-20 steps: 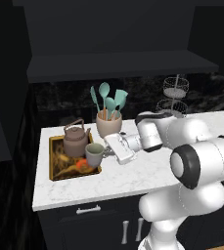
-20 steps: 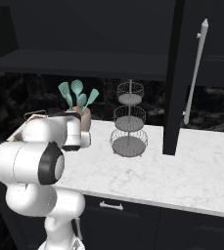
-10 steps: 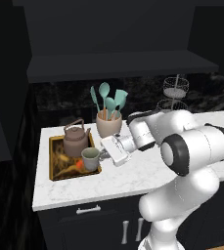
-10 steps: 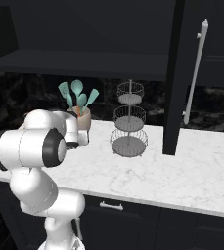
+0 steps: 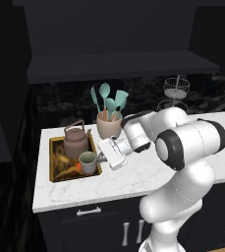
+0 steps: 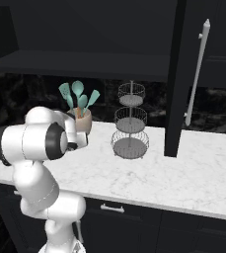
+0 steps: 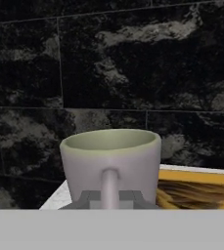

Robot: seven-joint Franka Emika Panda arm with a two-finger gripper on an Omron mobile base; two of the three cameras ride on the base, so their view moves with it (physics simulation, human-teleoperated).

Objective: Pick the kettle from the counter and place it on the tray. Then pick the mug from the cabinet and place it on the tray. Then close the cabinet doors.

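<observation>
The mug (image 5: 88, 162) stands on the near right corner of the tray (image 5: 57, 170), upright, pale green inside showing; the kettle (image 5: 76, 140) sits on the same tray just behind it, toward the far side; the tray lies at the left end of the white marble worktop (image 5: 148, 172). The claw (image 5: 102, 156) reaches in from the right at the mug's handle side; in the hand view the mug (image 7: 111, 163) is close in front with its handle (image 7: 109, 188) between the two dark tips, and the claw looks pinched on that handle, though the contact itself is partly hidden. The yellow rim of the tray (image 7: 196, 176) shows to the right of the mug there. A beige crock of teal utensils (image 5: 109, 124) stands just behind the arm; a wire tiered stand (image 6: 130, 129) is further right on the worktop (image 6: 183, 173); one black cabinet door (image 6: 181, 74) hangs open at right, its silver bar handle (image 6: 197, 69) visible.
</observation>
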